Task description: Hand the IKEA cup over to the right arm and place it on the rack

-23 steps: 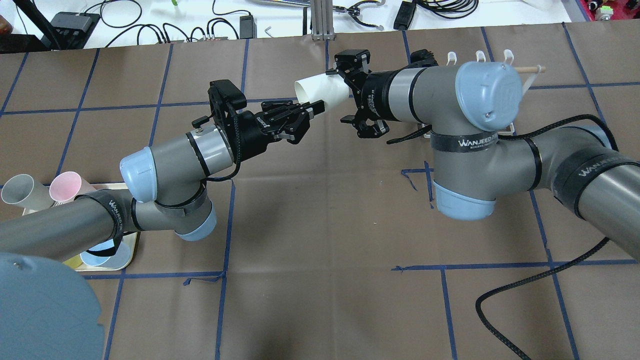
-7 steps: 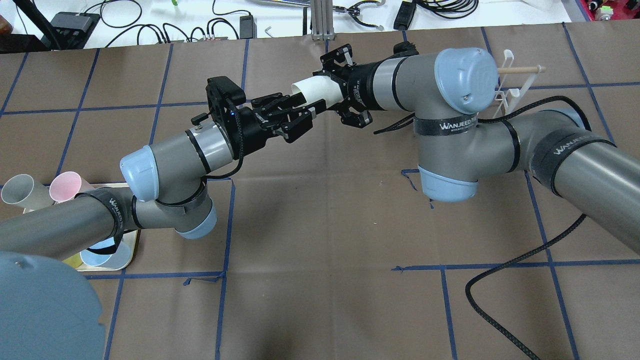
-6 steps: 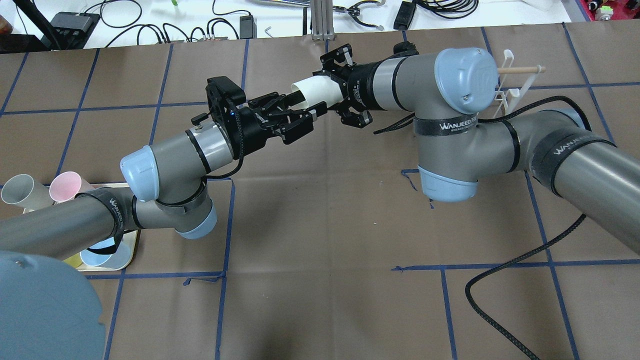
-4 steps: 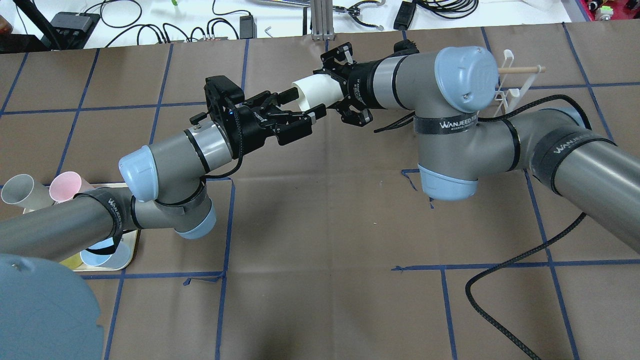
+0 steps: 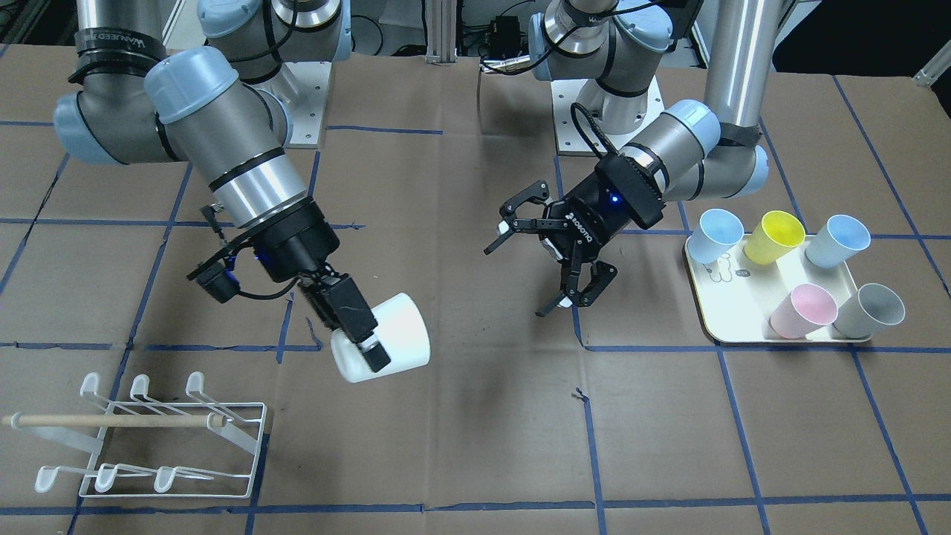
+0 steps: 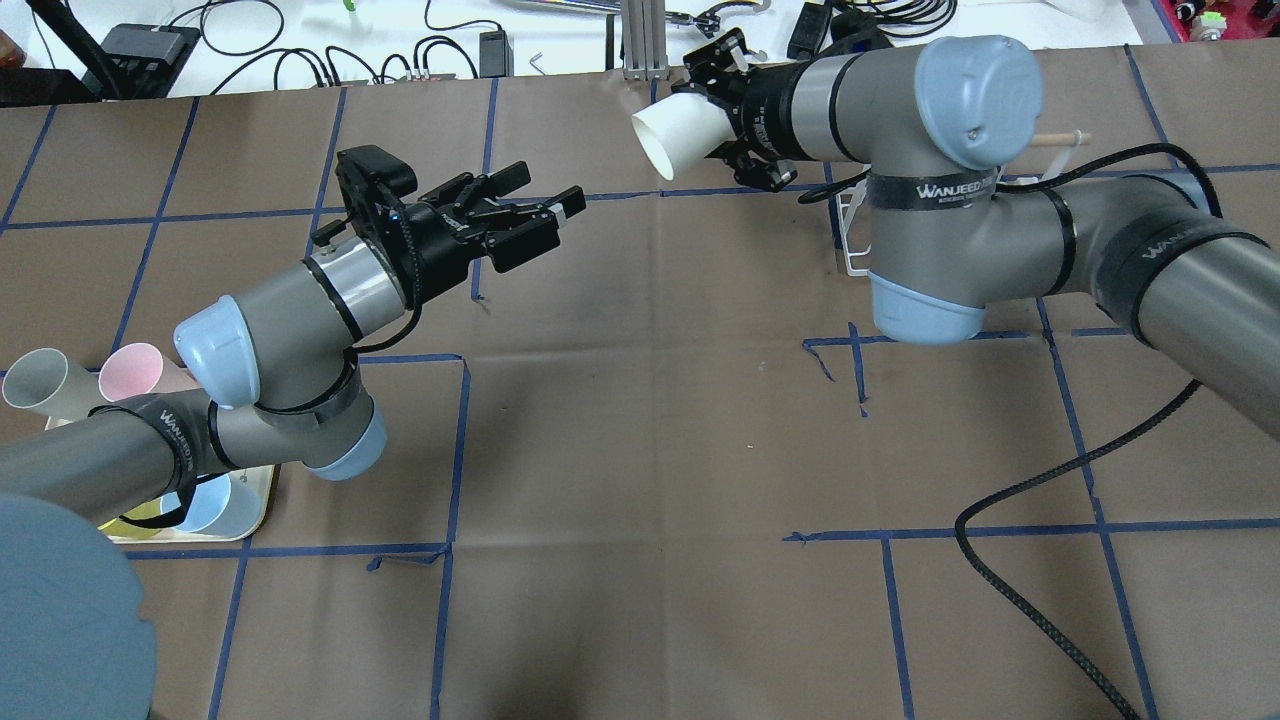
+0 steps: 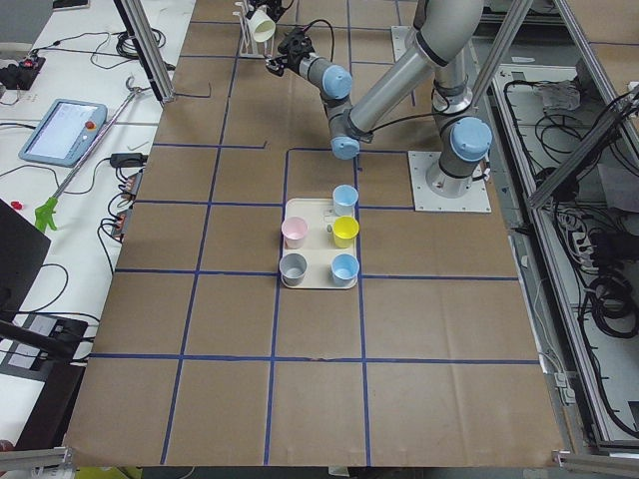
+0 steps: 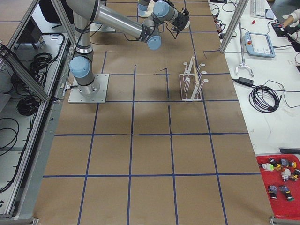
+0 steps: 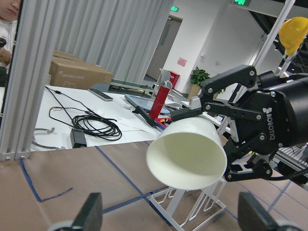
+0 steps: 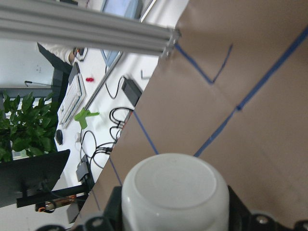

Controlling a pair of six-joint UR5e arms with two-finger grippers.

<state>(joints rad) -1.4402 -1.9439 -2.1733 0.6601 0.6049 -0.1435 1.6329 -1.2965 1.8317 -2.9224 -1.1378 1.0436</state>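
Now the left gripper (image 6: 548, 190) has let go and backed off, jaws wide; the right gripper (image 6: 735, 125) alone clamps the white cup (image 6: 680, 135), aloft at the overhead view's twelve o'clock. Handover done; the rack (image 6: 1060, 139), at its three o'clock, awaits.

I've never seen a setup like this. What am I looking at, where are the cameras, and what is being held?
Two jointed robot arms work at a brown-papered table marked with blue tape. Two pictures look down on it, one from across the table, one from behind the robot; two look along it from its ends; two come from cameras on the wrists. The right gripper is shut on a white cup, held above the table. The left gripper is open and empty. On the table stand a white wire rack and a cream tray bearing five coloured cups.
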